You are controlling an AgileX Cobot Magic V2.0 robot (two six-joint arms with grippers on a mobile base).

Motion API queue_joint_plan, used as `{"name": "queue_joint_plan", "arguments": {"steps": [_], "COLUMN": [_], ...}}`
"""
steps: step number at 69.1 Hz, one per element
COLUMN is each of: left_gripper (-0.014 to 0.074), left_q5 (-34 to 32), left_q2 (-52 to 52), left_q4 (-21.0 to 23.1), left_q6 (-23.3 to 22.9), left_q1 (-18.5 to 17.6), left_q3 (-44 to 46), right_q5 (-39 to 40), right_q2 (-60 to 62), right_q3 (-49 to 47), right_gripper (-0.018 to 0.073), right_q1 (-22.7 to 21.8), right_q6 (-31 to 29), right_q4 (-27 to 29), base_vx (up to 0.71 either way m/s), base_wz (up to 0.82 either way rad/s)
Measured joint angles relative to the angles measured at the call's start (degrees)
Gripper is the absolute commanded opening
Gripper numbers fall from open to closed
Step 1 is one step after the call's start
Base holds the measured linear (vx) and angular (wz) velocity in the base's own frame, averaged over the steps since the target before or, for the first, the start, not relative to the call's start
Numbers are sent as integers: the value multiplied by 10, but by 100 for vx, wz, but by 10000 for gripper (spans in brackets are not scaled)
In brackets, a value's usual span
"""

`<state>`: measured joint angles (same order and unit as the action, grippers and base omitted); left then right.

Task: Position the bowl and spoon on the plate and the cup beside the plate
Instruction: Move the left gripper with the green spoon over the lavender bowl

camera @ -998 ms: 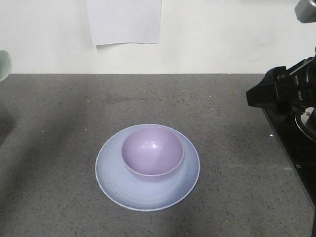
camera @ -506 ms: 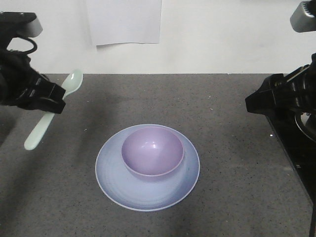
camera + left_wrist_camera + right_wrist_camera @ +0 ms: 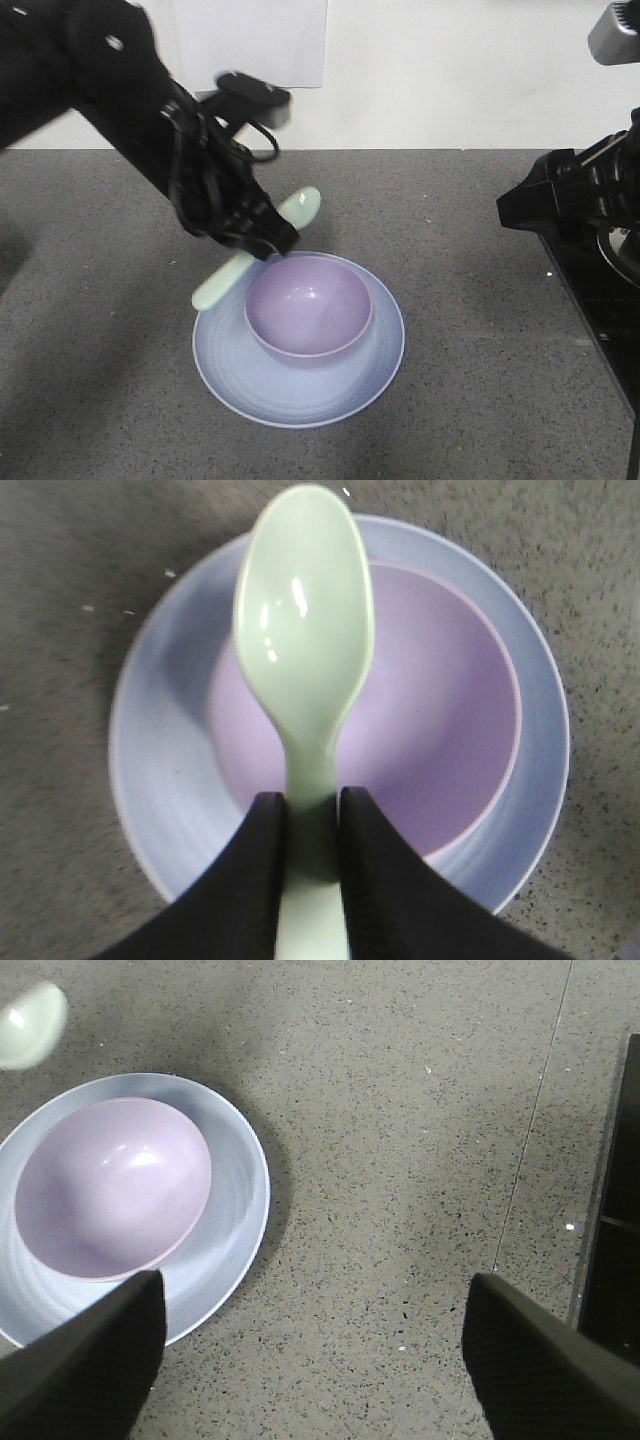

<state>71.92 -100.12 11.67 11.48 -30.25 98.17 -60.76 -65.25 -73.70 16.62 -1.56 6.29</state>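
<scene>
Plate [image 3: 232, 375]: lies flat on the speckled grey bench [image 3: 90, 420], toward the front edge and roughly midway between the left and right edges. Pale blue, shallow, with a raised rim.

Bowl [image 3: 308, 305]: sits upright on the plate, open side up, set a little toward the plate's far rim. Lavender and glossy, narrower than the plate, with a ring of blue showing all round.

Spoon [image 3: 299, 207]: hangs slantwise over the plate's far-left rim, just beside the bowl's far-left side, hollow side up. Points its head toward the far edge and somewhat right, its handle end toward the left edge. Overlaps the bowl in the left wrist view. Contact between handle end and plate rim: cannot tell.

Left gripper [image 3: 312, 815]: clamps the spoon's flat handle between two black fingers [image 3: 262, 830], just behind the head. Reaches in on a black arm from the far-left corner of the bench.

Right gripper [image 3: 315, 1290]: hovers spread wide, grasping nothing, near the right edge and well apart from the plate. Frames only bare bench between its fingers, with plate and bowl off to its left.

Wall [image 3: 450, 70]: rises white behind the far edge and bears a sheet of paper [image 3: 255, 45].
</scene>
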Motion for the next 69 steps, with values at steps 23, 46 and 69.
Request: {"name": "queue_joint_plan", "arguments": {"steps": [23,46,69], "left_gripper": [-8,-6,-3], "left_q5": [-4,-4,-4], "left_q2": [-55,-58,-58], "left_q4": [-3,-7,-15], "left_q6": [0,0,0], "left_q1": [-22,-22,-22], "left_q3": [0,0,0], "right_q5": [2,2,6], "right_q2": [0,0,0], "right_q3": [0,0,0], "right_gripper": [590,590,590], "right_q1": [0,0,0], "right_q6": [0,0,0], "right_q4": [0,0,0], "base_vx": [0,0,0], "base_wz": [0,0,0]}}
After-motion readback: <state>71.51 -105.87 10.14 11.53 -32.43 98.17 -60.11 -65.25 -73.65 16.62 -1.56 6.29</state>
